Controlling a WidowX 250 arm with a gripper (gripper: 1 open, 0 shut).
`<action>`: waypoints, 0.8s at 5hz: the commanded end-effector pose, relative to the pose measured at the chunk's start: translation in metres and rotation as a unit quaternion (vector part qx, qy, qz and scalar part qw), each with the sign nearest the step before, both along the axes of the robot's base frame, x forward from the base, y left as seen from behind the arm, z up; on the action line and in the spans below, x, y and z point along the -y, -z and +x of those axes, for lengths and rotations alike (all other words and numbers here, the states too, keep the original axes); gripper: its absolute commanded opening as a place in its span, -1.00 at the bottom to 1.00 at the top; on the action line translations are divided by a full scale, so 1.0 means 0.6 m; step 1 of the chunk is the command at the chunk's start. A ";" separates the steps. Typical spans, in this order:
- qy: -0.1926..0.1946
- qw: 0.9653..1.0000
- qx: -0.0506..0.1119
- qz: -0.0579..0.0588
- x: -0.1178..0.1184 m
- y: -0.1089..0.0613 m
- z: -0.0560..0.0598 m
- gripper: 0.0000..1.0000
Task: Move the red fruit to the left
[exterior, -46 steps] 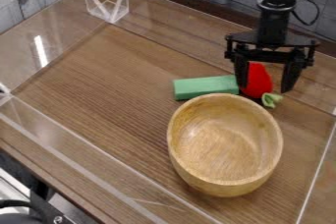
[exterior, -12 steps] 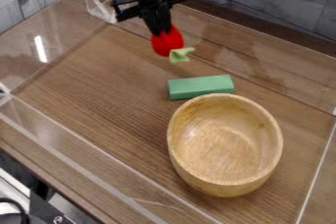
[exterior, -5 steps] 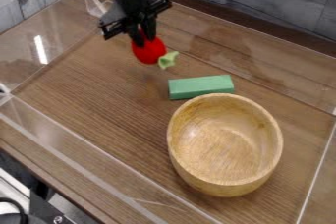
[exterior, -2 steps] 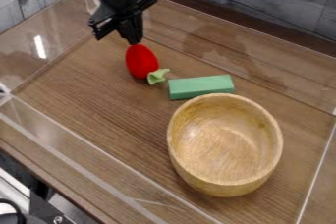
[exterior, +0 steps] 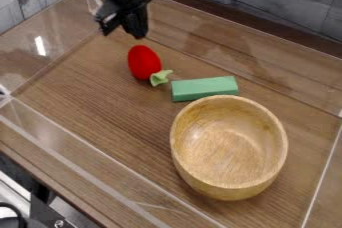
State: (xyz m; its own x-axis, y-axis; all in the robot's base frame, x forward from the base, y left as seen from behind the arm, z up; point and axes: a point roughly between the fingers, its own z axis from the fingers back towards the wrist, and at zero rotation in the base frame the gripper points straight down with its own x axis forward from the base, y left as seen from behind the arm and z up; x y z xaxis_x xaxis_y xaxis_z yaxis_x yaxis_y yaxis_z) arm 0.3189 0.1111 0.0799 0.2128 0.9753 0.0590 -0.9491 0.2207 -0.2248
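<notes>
The red fruit (exterior: 143, 61), a small bright red strawberry with its light green stem end pointing lower right, lies on the wooden table left of the middle. My gripper (exterior: 124, 27) hangs just above and behind it, up and to the left, clear of it. Its dark fingers stand close together, shut on nothing.
A flat green block (exterior: 205, 88) lies right of the strawberry, almost touching its stem. A large wooden bowl (exterior: 230, 147) stands at the front right. Clear plastic walls (exterior: 54, 27) ring the table, with a clear bracket at the back left.
The gripper carried the strawberry left, set it down on the table and let go. It then lifted up and back a little, and its fingers closed.
</notes>
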 end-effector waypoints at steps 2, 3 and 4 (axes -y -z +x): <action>-0.030 0.999 0.020 -0.002 0.000 -0.016 0.013 -1.00; -0.054 0.998 0.016 -0.011 -0.011 -0.005 0.024 -1.00; -0.075 0.997 0.016 -0.022 -0.021 -0.003 0.035 -1.00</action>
